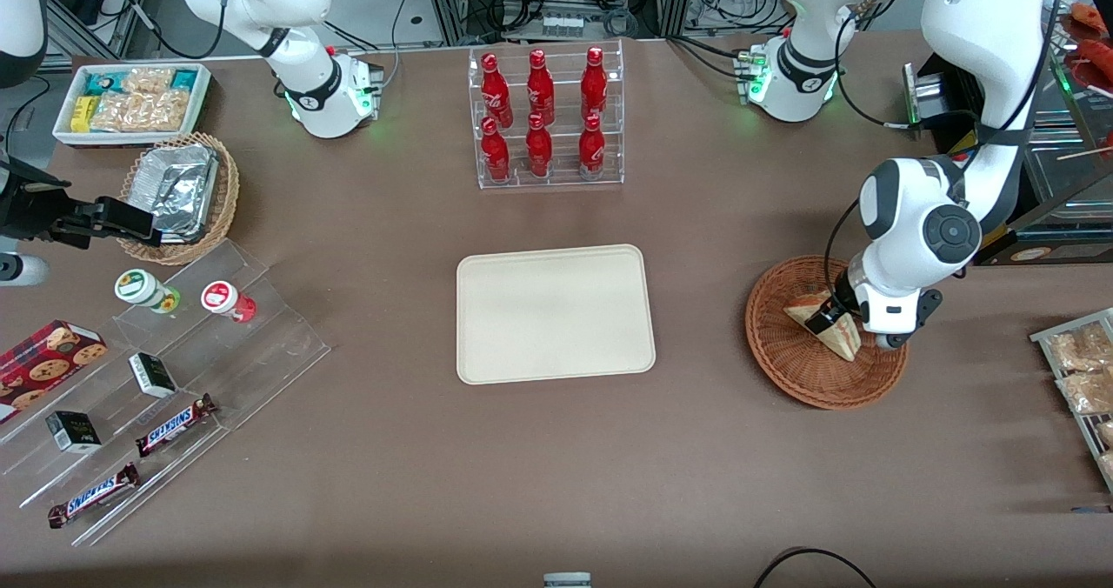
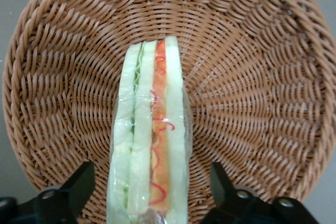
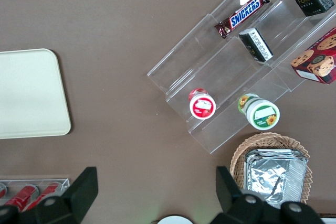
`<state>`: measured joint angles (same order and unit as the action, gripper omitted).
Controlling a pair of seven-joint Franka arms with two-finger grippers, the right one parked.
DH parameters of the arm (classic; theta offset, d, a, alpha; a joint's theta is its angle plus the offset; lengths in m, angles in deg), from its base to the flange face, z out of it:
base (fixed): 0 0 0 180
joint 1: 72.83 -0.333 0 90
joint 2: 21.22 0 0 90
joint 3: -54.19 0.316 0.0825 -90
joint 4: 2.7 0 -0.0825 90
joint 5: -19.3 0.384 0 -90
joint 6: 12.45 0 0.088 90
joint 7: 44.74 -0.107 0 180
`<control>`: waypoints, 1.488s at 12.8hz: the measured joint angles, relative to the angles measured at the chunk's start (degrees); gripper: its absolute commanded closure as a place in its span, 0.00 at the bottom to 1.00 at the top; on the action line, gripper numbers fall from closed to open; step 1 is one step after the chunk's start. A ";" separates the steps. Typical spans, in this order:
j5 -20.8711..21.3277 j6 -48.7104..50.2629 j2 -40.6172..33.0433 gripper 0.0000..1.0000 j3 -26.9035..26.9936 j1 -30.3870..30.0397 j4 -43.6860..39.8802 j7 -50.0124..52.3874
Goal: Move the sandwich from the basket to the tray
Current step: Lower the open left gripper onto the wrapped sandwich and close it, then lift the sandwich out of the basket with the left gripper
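**A:** Front view first, what are you looking at?

**B:** You've got the gripper (image 1: 836, 320) down in the reddish-brown basket (image 1: 783, 355), toward the working arm's end of the tabletop (image 1: 556, 449). The sandwich (image 1: 842, 337) sits in that basket, a pale wedge poking out from under the wrist. The cream tray (image 1: 555, 313) lies flat mid-table, well apart from the basket, with nothing on it. Farther from the camera than the tray there's a clear rack of red bottles (image 1: 544, 116). Toward the parked arm's end you can see a tan wicker basket with a foil container (image 1: 178, 190), a white bin of snack packets (image 1: 132, 101), and a stepped clear stand holding Snickers bars (image 1: 176, 424) and small jars.

**A:** And the left wrist view?

**B:** That's where you get the good look. The sandwich (image 2: 152, 150) stands on edge on the woven basket (image 2: 252, 77), wrapped in clear film, with green, orange and red layers showing between the bread slices. Your jaws are spread wide, one finger (image 2: 79, 187) on each side of the sandwich, neither touching it. So released, not grasping anything.

**A:** Right wrist view?

**B:** A corner of the tray (image 3: 31, 95), the clear stand with a Snickers bar (image 3: 245, 13), two jars, and the foil container (image 3: 274, 174) in its tan basket.
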<state>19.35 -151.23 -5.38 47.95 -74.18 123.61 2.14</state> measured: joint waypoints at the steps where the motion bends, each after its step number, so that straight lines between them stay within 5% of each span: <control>1: 0.00 -0.17 0.18 0.78 0.05 -0.02 0.26 0.01; 3: 0.00 -0.67 0.23 1.00 0.07 -0.03 0.86 0.01; 7: 0.02 0.38 -0.49 1.00 0.06 -0.02 0.85 -0.07; 13: 0.07 14.89 -3.45 1.00 -1.66 1.35 -6.76 -0.42; 19: 0.10 20.04 -2.48 1.00 -2.69 11.06 -10.94 -3.04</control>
<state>19.45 -131.19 -7.86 45.26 -63.12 112.67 -0.90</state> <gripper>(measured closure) 0.841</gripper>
